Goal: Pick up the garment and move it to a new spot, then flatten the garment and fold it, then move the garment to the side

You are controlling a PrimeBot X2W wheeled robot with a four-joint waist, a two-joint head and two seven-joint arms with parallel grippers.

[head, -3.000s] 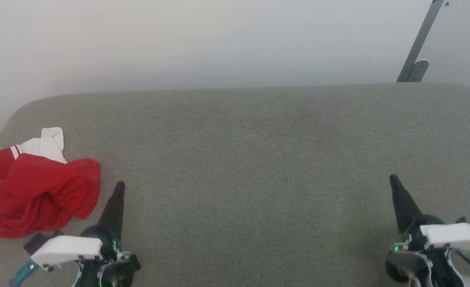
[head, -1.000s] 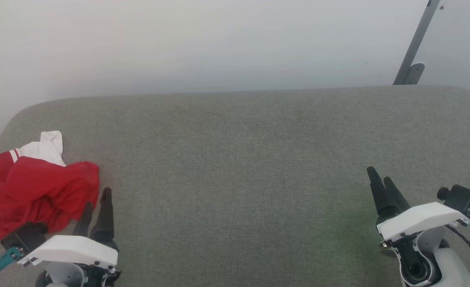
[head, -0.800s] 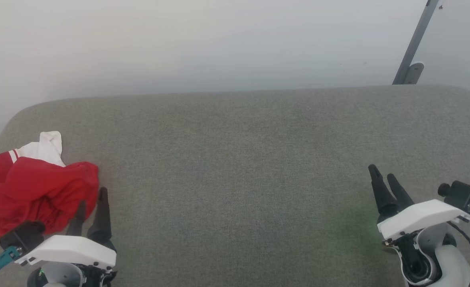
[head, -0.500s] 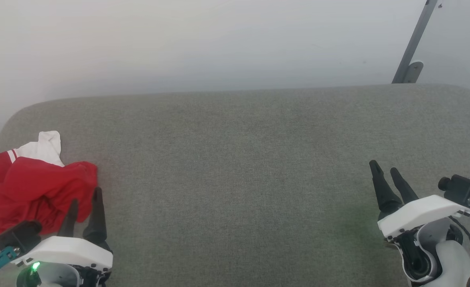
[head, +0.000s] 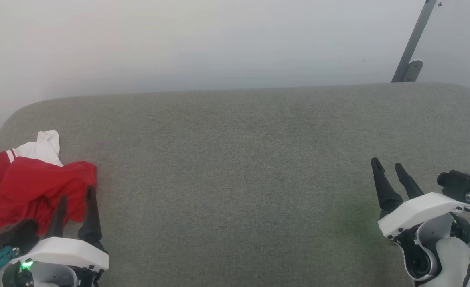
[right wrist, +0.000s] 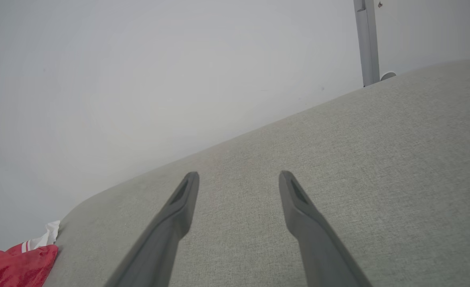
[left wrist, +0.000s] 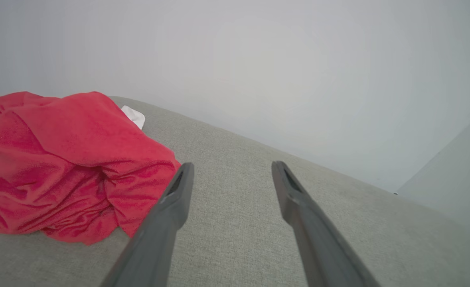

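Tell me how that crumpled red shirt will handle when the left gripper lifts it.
The garment lies in loose folds and creases, so it will likely be floppy, sagging and unfurling from a pinch. It looks like thin fabric, probably light. The grey cushion under it is textured cloth, so a push would likely bunch it rather than slide it.

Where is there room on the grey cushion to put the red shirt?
The middle of the grey cushion is bare, from the left jaws across to the right jaws and back to the wall. The left end is crowded: the garment lies bunched there, the open left jaws beside it.
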